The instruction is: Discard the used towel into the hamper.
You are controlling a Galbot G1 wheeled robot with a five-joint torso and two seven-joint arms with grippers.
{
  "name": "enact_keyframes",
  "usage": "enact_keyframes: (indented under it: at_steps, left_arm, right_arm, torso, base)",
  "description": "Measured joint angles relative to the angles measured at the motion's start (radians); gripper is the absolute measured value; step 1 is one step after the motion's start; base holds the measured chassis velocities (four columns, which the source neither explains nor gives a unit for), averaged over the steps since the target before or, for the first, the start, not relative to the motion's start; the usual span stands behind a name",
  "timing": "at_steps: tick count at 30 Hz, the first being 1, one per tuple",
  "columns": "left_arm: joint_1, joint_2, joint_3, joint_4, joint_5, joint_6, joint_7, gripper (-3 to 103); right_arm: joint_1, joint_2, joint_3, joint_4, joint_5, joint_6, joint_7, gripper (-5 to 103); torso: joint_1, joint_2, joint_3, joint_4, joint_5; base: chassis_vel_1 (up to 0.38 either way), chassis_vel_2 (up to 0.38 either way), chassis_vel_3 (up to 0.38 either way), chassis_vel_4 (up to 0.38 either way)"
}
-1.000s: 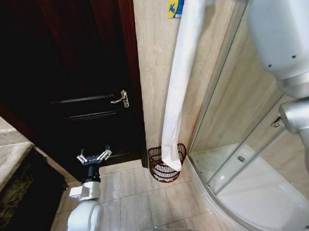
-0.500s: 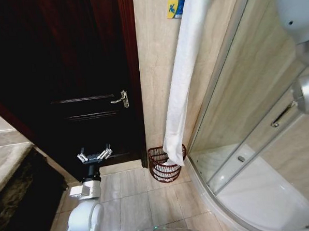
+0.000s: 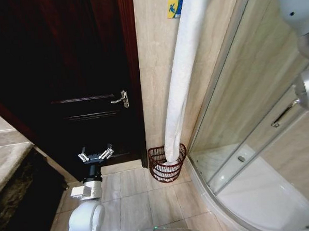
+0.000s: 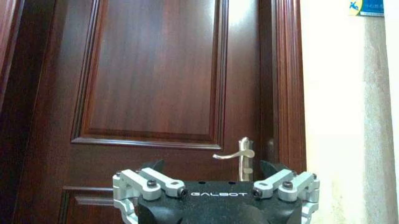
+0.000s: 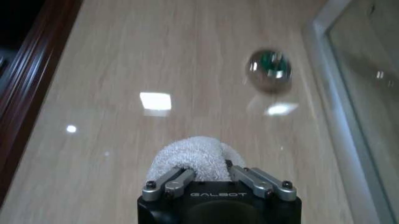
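Dim and nearly black across the door beyond the left gripper. Bright, washed-out glare on the wall beside it. Specular spots on tile ahead of the right gripper; round fixture there blurred, perhaps motion.

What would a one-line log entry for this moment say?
right claw: shut on towel, held high | towel: hanging, lower end inside hamper | left claw: open, idle, low before door
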Motion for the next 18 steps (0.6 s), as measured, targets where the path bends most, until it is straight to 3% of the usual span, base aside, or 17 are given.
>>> enact_keyframes:
  at_steps: [8, 18]
  left_arm:
    - [0.006, -0.005, 0.001, -0.001, 0.0, -0.006, -0.002, 100]
    - [0.018, -0.005, -0.004, -0.007, -0.001, -0.007, -0.002, 100]
  right_arm:
    - [-0.195, -0.083, 0.016, 0.23, 0.088, 0.008, 0.111, 9]
    - [-0.48, -0.186, 0.102, 0.458, 0.087, 0.021, 0.128, 9]
  torso:
    - [0.0, 0.0, 0.0, 0.0, 0.0001]
    - [-0.003, -0.006, -0.003, 0.0, 0.0002]
  base:
    - [0.0, 0.0, 0.0, 0.0]
    - [0.0, 0.0, 0.0, 0.0]
